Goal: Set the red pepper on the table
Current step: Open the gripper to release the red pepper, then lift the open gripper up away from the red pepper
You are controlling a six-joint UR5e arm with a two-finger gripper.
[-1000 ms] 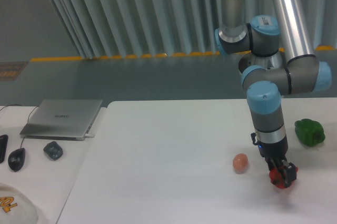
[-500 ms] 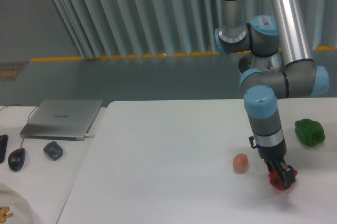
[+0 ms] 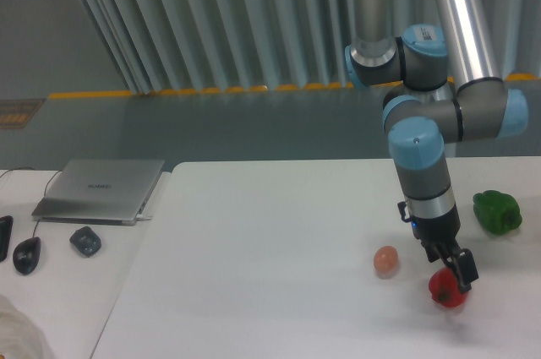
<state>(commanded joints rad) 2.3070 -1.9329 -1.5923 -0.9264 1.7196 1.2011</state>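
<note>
The red pepper [image 3: 445, 290] rests on the white table [image 3: 254, 274] near its front right, just right of the egg. My gripper [image 3: 456, 269] hangs right above the pepper's top, tilted, its dark fingers apart and lifted off it. The pepper shows almost whole below the fingertips, and nothing is held between them.
A tan-orange egg [image 3: 386, 260] lies just left of the pepper. A green bell pepper [image 3: 496, 211] sits at the table's right edge. On the separate desk at left are a laptop [image 3: 101, 190], a mouse [image 3: 26, 254] and a small dark object [image 3: 85, 242].
The gripper was closed around the red pepper low over the table. It has now let go and risen slightly, leaving the pepper on the table.
</note>
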